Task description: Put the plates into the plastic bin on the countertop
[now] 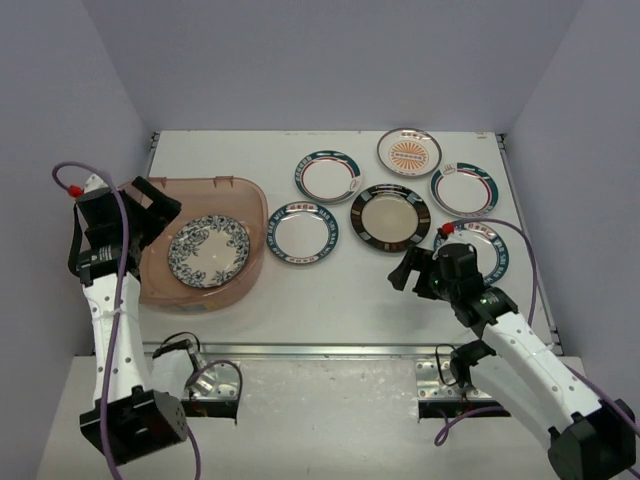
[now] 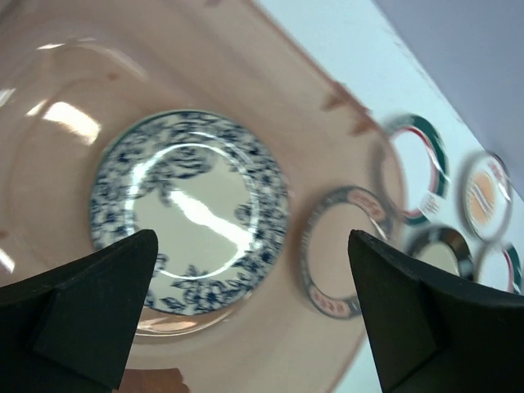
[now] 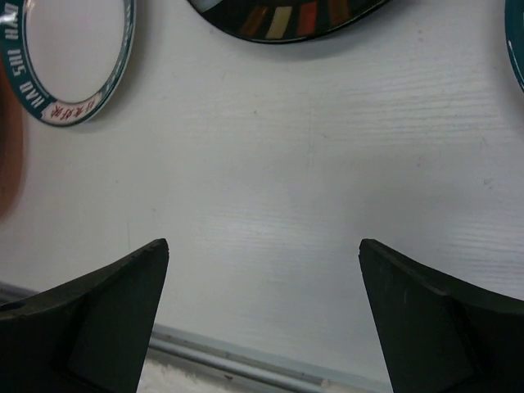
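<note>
Countertop (image 1: pixel 330 300): six plates (image 1: pixel 303 232) rt of bin (image 1: pixel 256 205) (floral plate (image 1: pixel 208 251) inside).

The plastic bin (image 1: pixel 215 181) was smooth, translucent pinkish-brown plastic, with glare patches on its walls. The blue floral plate (image 1: pixel 208 251) presented as glazed ceramic, glossy, with bright reflections. The dark-rimmed plate (image 1: pixel 390 217) shone likewise. The countertop (image 1: pixel 340 300) was white, matt and faintly grained. Its front edge (image 1: pixel 320 350) was bare metal.
</note>
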